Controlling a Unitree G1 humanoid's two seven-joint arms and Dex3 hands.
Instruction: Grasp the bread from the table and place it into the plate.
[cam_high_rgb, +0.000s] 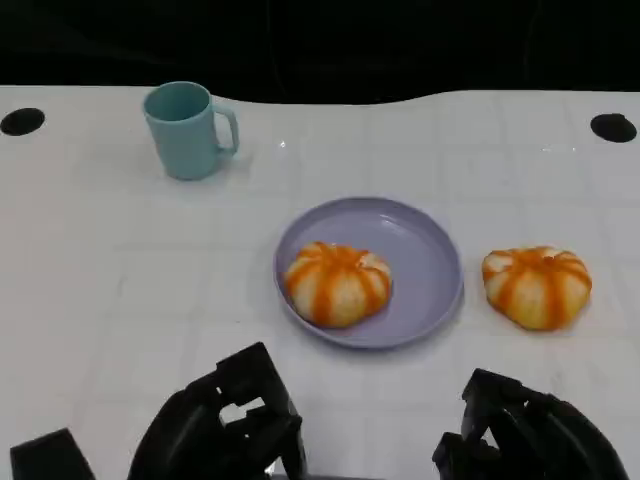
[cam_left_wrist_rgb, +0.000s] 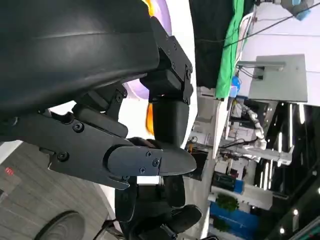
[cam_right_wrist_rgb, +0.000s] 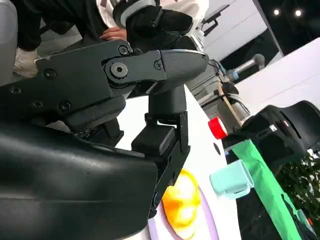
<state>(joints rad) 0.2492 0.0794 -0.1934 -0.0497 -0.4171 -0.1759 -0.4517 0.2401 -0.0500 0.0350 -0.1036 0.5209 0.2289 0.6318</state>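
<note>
A lilac plate (cam_high_rgb: 430, 262) sits mid-table with one orange-striped bread bun (cam_high_rgb: 338, 282) lying in its near left part. A second striped bun (cam_high_rgb: 537, 285) lies on the white table just right of the plate. Both black hands sit low at the near edge: my left hand (cam_high_rgb: 235, 420) below the plate's left side, my right hand (cam_high_rgb: 520, 435) below the loose bun. Neither touches a bun, and both hold nothing, fingers closed. The right wrist view shows the bun (cam_right_wrist_rgb: 182, 205) on the plate (cam_right_wrist_rgb: 210, 227) past my fingers (cam_right_wrist_rgb: 165, 65). The left wrist view catches a sliver of plate (cam_left_wrist_rgb: 162, 15).
A teal mug (cam_high_rgb: 187, 129) stands at the back left, also in the right wrist view as a teal mug (cam_right_wrist_rgb: 231, 181). Black round holes (cam_high_rgb: 22, 121) mark the table's far corners. A person stands beside the table in the right wrist view.
</note>
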